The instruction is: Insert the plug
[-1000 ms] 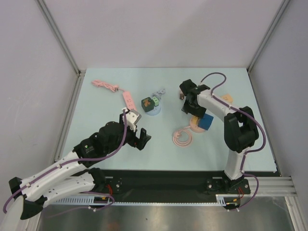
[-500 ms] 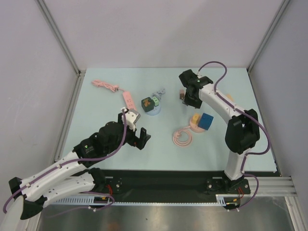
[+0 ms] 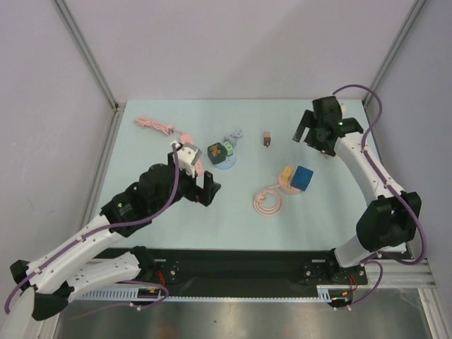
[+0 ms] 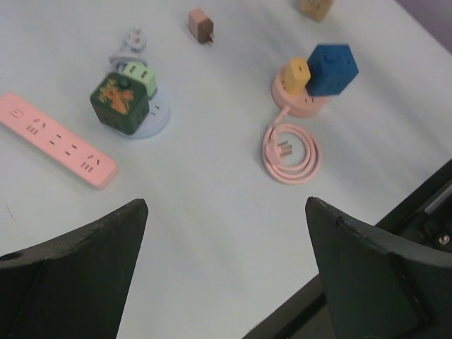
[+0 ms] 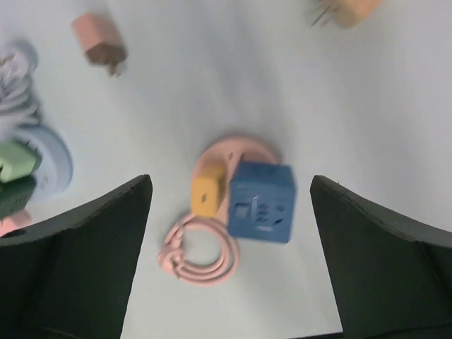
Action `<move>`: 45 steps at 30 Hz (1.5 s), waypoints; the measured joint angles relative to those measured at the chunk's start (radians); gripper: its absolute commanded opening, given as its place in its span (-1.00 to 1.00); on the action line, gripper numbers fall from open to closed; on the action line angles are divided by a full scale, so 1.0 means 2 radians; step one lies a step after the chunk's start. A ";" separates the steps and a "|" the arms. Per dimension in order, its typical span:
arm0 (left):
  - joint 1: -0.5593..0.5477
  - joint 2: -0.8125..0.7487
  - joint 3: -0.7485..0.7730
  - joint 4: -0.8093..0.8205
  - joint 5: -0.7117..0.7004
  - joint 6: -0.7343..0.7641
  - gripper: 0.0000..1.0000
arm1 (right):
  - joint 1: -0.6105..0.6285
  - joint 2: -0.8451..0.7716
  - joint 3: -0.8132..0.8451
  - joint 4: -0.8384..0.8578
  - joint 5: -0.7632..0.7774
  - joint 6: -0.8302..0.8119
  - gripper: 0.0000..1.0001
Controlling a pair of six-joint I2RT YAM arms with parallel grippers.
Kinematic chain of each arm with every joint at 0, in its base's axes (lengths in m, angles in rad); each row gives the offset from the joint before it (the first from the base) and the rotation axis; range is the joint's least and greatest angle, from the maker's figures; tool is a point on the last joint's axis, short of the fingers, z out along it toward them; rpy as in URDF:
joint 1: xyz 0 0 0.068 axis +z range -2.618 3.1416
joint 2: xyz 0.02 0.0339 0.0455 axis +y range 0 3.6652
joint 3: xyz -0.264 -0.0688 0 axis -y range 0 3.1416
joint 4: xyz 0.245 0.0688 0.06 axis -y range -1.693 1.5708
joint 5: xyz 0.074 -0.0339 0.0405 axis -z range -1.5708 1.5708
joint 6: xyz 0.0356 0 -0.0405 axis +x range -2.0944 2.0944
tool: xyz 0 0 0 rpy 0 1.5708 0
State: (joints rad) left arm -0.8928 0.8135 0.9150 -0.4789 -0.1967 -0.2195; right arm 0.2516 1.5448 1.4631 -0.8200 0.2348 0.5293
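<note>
A small brown plug lies alone on the table, also in the left wrist view and the right wrist view. A pink power strip lies far left, partly under my left wrist. A dark green cube socket sits on a pale blue round base. A blue cube and a yellow plug sit on a pink round base with a coiled pink cord. My left gripper is open and empty. My right gripper is open and empty, right of the brown plug.
An orange plug lies near the right edge. A pink braided cord runs from the strip to the far left corner. A grey plug lies behind the green cube. Metal frame posts stand at the back corners.
My right arm has swung from over the pink base to the far right, leaving the brown plug uncovered. My left gripper has risen a little.
</note>
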 measured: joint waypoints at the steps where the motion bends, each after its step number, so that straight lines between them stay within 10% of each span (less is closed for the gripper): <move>1: 0.009 0.009 0.017 0.000 0.003 -0.001 0.97 | -0.021 0.000 -0.005 0.008 -0.003 -0.008 0.99; 11: 0.152 0.095 0.096 0.002 0.090 -0.043 0.89 | -0.197 0.116 0.017 0.049 -0.026 -0.013 0.99; 45: 0.181 0.141 0.103 -0.009 0.179 -0.047 0.83 | -0.188 0.283 0.075 0.133 -0.215 -0.106 0.72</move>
State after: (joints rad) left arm -0.5312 1.0950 1.1202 -0.4973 0.1608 -0.3126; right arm -0.1246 2.1113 1.6127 -0.5537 -0.1959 0.3180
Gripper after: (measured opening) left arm 0.917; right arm 0.867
